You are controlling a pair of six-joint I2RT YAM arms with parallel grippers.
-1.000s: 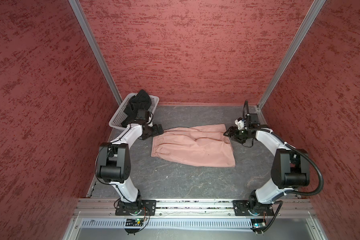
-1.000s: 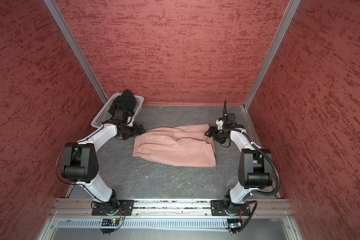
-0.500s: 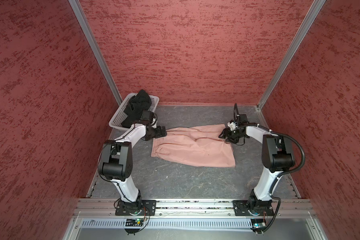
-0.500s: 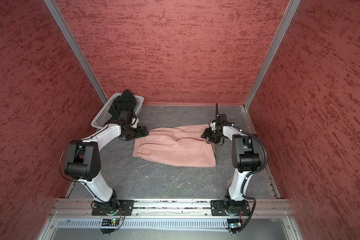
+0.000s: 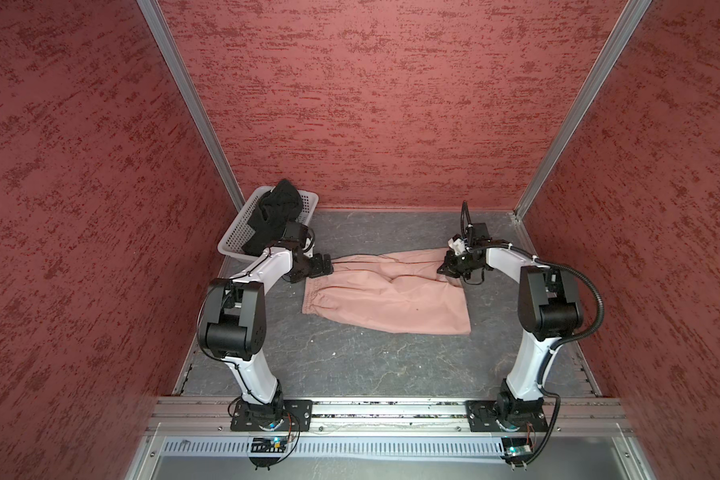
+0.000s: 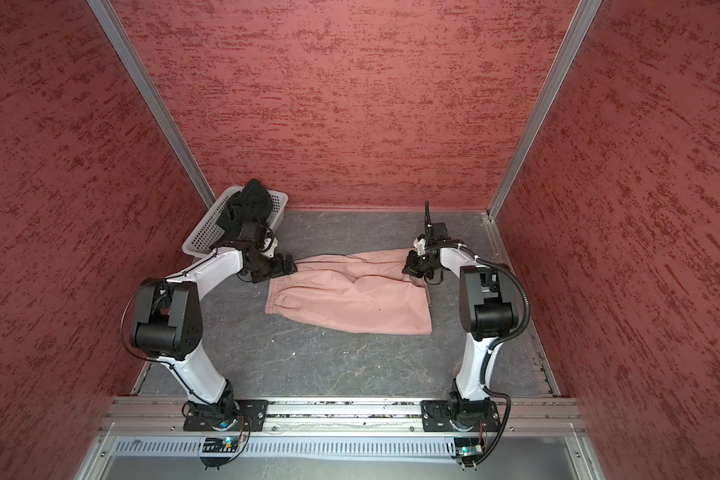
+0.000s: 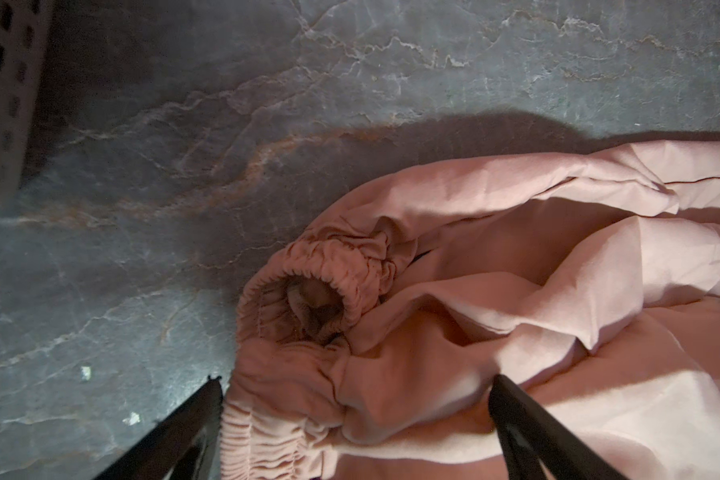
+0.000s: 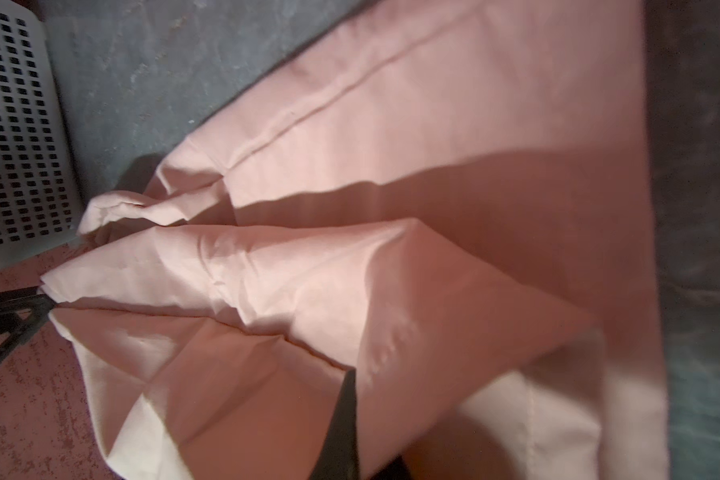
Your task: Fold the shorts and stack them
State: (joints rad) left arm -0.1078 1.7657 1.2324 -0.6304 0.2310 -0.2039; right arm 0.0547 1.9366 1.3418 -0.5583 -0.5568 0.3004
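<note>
Since a second ago, the right arm has closed in on the garment. The right gripper [image 5: 447, 268] has come in from the right and clamped on the far right leg hem. The left gripper [image 5: 327, 266] has barely moved at the far left waistband corner.

Task items: the pink shorts [image 5: 387, 295] lie flat mid-table, waistband to the left, legs to the right. The far leg lies between the two grippers. The black shorts [image 5: 275, 216] sit bunched in the white perforated basket [image 5: 235, 239] at the far left corner, spilling over its rim.

Pincers: in the left wrist view the left gripper [image 7: 356, 379] stands wide. One black fingertip [image 7: 208, 395] is over the table just beside the gathered waistband, and its partner is over the pink cloth. The left gripper holds nothing. In the right wrist view a dark finger [image 8: 344, 419] of the right gripper shows beneath a raised ridge of pink cloth, the jaws pinched tight on the hem.

Surroundings: a grey marbled table [image 5: 350, 365] and red textured walls [image 5: 371, 104] on three sides. An aluminium rail [image 5: 391, 411] carries both arm bases at the near edge. Print on the small lit boards [image 5: 269, 444] below it is too small to read.

Obstructions: the left arm's wrist overlaps the near end of the basket in both top views.
</note>
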